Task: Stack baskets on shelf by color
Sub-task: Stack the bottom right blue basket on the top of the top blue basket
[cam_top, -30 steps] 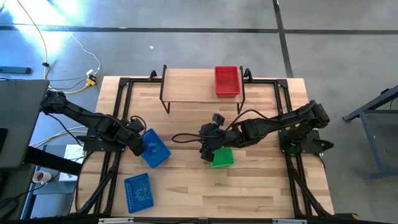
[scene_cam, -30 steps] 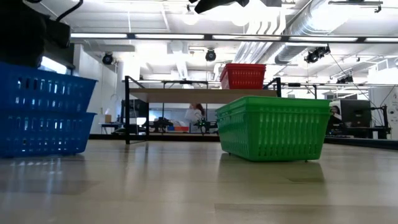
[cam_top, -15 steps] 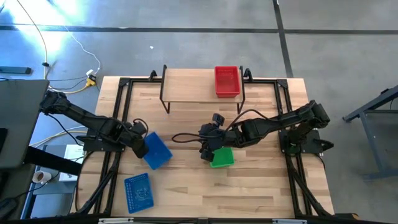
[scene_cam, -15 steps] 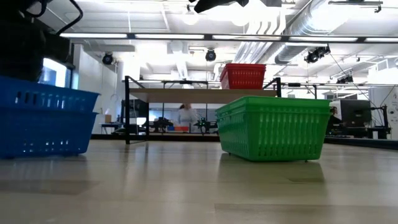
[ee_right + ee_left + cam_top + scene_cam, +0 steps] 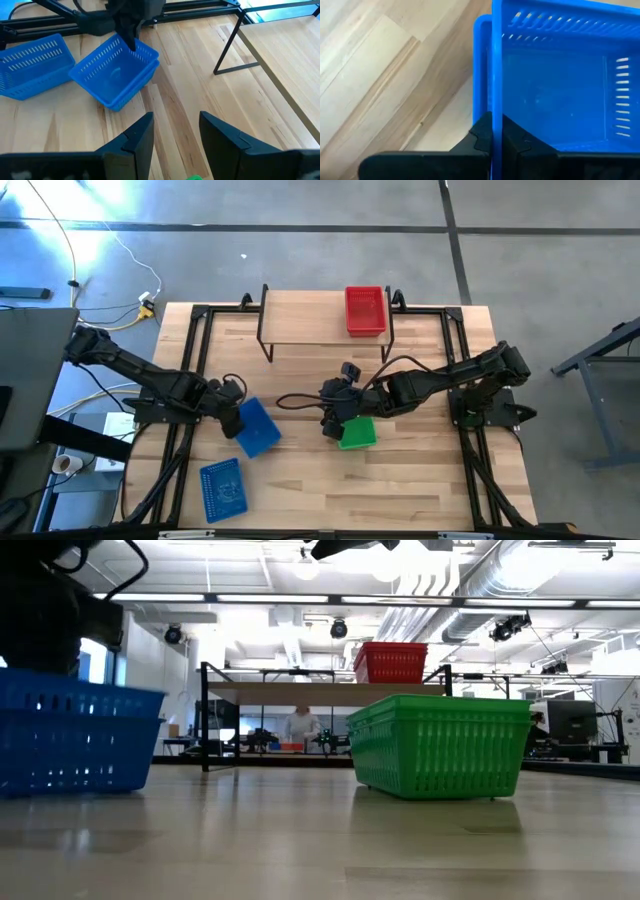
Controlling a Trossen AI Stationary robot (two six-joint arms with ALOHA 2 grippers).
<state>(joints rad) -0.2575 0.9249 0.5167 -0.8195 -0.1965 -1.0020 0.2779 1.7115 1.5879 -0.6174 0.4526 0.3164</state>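
Observation:
My left gripper (image 5: 234, 418) is shut on a blue basket (image 5: 260, 428) that sits nested in a second blue one (image 5: 114, 75), left of the table's middle. The pair stands on the table. A third blue basket (image 5: 222, 488) rests on its base near the front edge. A green basket (image 5: 358, 433) stands at mid-table, and my right gripper (image 5: 333, 423) hovers open above its left end, touching nothing. A red basket (image 5: 365, 310) stands on the right end of the shelf (image 5: 300, 320). My left gripper pinches the rim of one wall (image 5: 492, 107) of the upper blue basket, one finger inside the basket and one outside. The fingers come steeply from above, on the basket's side nearest the table's left edge. The nested pair rests on the table.
The shelf stands at the table's far edge on thin black legs (image 5: 227, 47), with its left and middle parts bare. Black frame rails (image 5: 185, 360) run along both sides of the table. Bare wood lies between the blue pair and the green basket.
My left gripper has sunk toward the table and shifted a little toward the table's right and near edges, still shut, lowering the upper blue basket into the lower one. In the low view the upper blue basket now sits clearly lower than before.

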